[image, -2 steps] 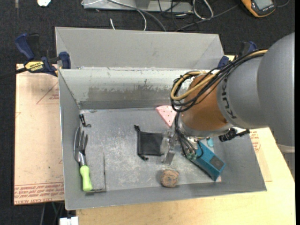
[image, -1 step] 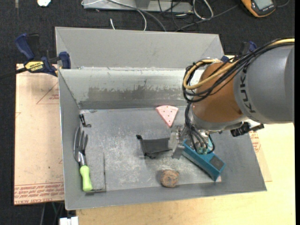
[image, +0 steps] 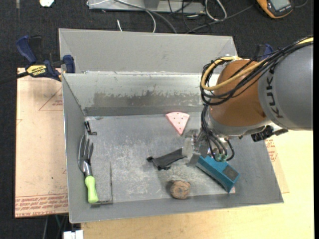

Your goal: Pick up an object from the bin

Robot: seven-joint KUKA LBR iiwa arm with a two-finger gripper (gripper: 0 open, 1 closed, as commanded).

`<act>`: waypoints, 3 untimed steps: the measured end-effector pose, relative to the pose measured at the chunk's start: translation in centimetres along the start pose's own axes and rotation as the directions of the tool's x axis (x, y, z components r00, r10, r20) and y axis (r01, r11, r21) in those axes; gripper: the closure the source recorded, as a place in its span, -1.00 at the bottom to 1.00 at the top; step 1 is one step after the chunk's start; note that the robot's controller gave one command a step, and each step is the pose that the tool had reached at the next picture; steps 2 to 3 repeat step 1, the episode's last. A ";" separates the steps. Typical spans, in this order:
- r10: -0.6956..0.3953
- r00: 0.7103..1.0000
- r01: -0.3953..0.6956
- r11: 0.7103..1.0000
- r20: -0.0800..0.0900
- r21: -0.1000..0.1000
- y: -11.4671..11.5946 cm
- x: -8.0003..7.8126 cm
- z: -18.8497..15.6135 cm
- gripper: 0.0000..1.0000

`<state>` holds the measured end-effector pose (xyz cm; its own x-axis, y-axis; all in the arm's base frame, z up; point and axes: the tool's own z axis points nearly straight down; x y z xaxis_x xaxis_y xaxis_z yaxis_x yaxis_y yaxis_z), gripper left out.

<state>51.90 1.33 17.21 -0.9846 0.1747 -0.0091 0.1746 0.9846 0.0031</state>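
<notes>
One camera looks down on the bin (image: 144, 91) from above, tilted somewhat to one side, so the wall beyond the claw (image: 193, 151) shows its inner face. It stands far enough back to take in the whole bin, the cables (image: 169, 4) lying past that wall, and the arm (image: 279, 93) entering from the claw's right.

Arm (image: 239, 98) hangs low between black piece (image: 167, 159) and blue box (image: 218, 171).

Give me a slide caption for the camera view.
Claw in the grey bin, between a black piece and a blue block.
</notes>
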 end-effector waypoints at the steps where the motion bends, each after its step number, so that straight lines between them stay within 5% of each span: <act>1: -0.003 1.000 0.003 1.000 -0.005 0.001 0.0 -0.2 -5.5 1.00; 3: -0.003 1.000 0.003 1.000 -0.005 0.001 0.0 -0.2 -5.5 1.00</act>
